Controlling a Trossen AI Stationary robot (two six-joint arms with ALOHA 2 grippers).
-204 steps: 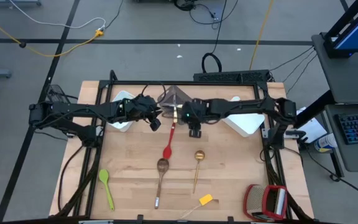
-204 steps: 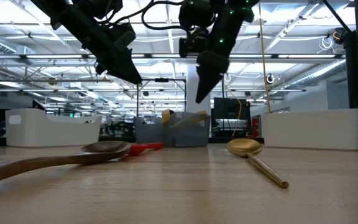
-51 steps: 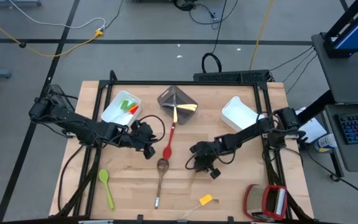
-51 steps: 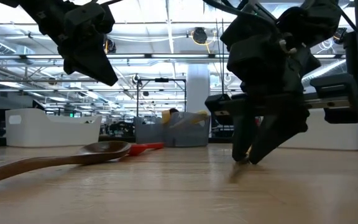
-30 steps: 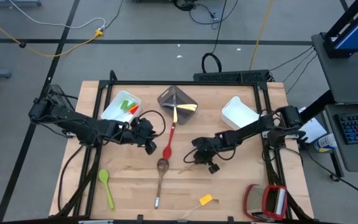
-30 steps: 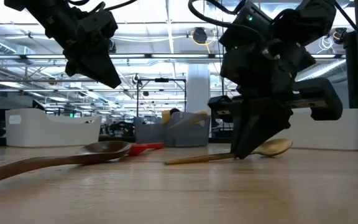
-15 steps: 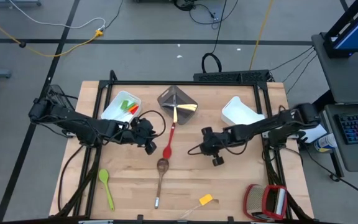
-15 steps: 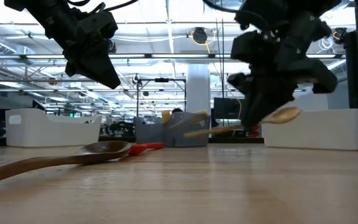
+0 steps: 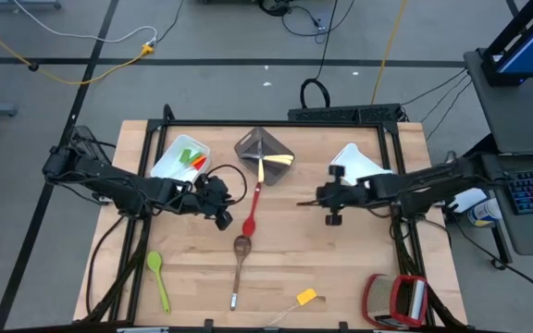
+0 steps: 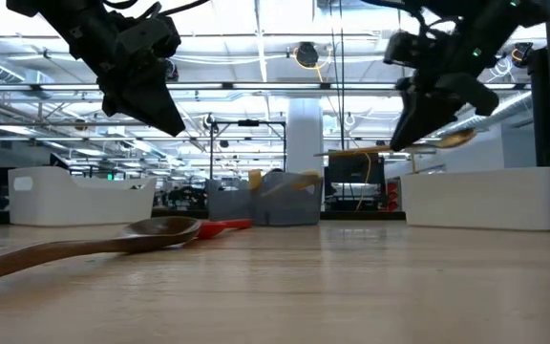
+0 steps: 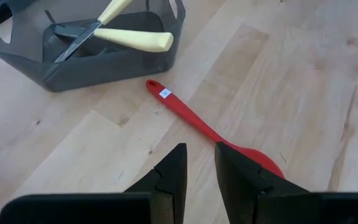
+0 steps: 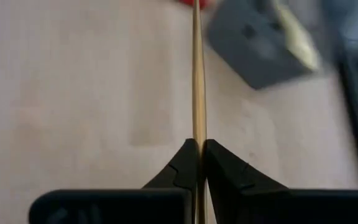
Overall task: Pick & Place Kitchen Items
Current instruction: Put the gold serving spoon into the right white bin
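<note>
Right wrist view, gold spoon clamped between right jaws, left jaws slightly parted

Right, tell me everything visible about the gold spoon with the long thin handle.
The gold spoon, metallic-looking with a long thin handle and a small oval bowl, is held off the table roughly level, clamped at its handle between the fingers of the right gripper. In the high view it hangs beside the white rectangular bin on the table's right, handle tip pointing toward the table's middle. Only the gripper touches it.

2 white bins, 1 grey bin, 2 knives, 4 spoons, 1 yellow pc
</note>
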